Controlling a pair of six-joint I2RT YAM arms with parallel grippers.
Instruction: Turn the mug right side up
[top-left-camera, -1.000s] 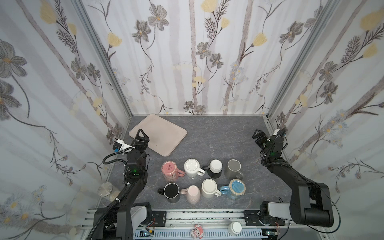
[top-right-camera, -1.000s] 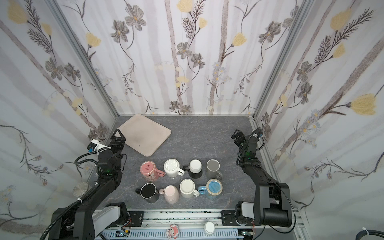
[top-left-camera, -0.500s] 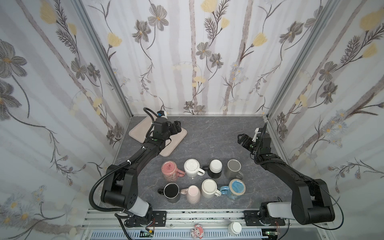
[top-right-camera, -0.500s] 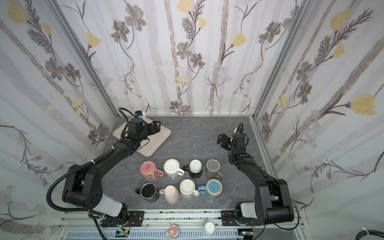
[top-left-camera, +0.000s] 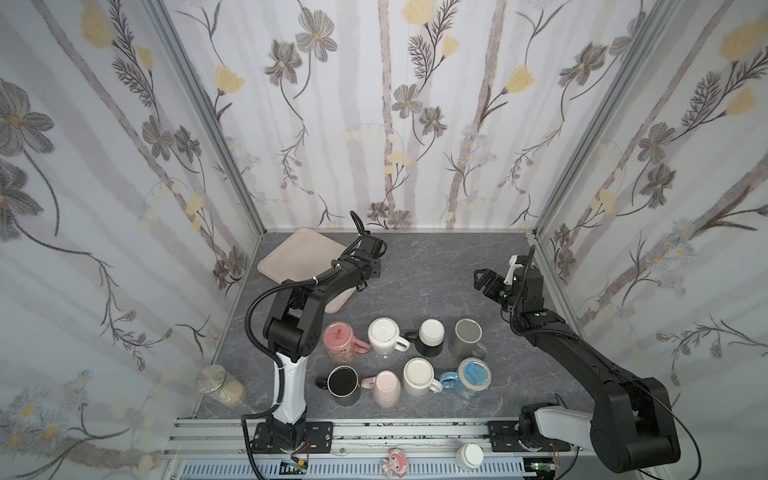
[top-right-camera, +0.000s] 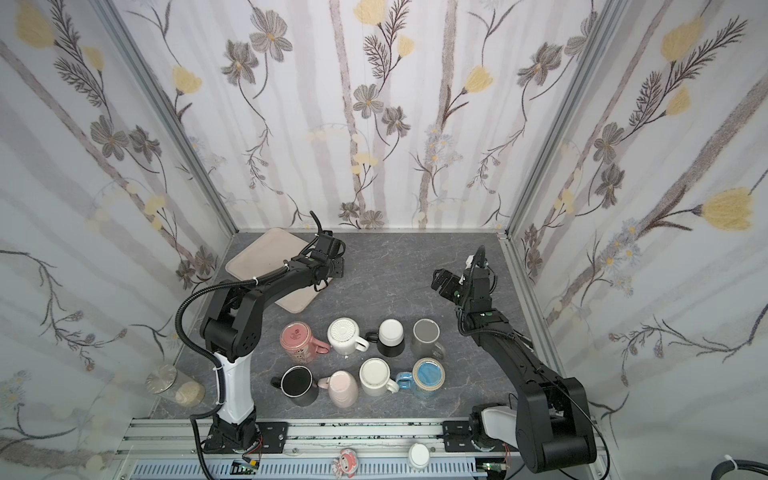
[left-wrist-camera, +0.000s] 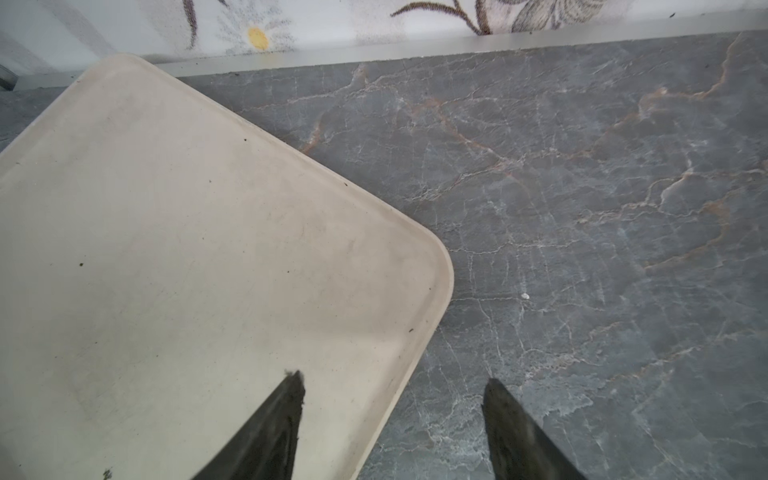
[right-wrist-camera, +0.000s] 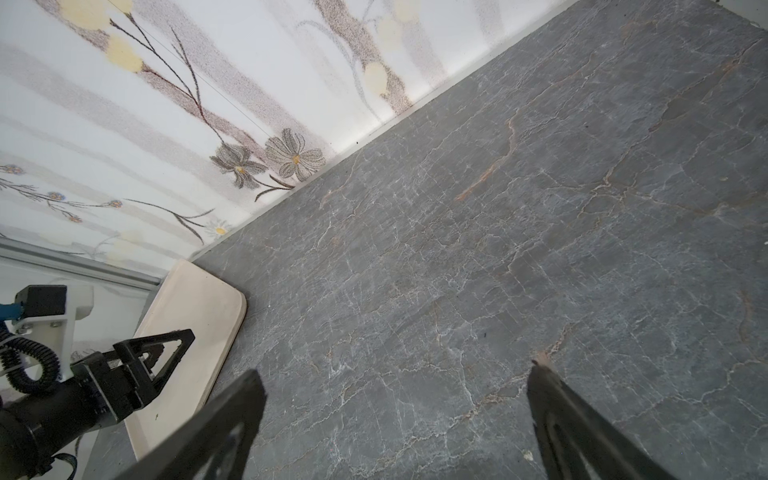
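Your left gripper and right gripper now reach forward, jaws apart, empty; neither is over the inverted ribbed white mug.

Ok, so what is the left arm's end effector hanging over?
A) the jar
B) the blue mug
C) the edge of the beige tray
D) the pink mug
C: in the left wrist view, one fingertip of the left end effector is over the beige tray and the other is over the grey table.

left claw bases cropped, tray cropped
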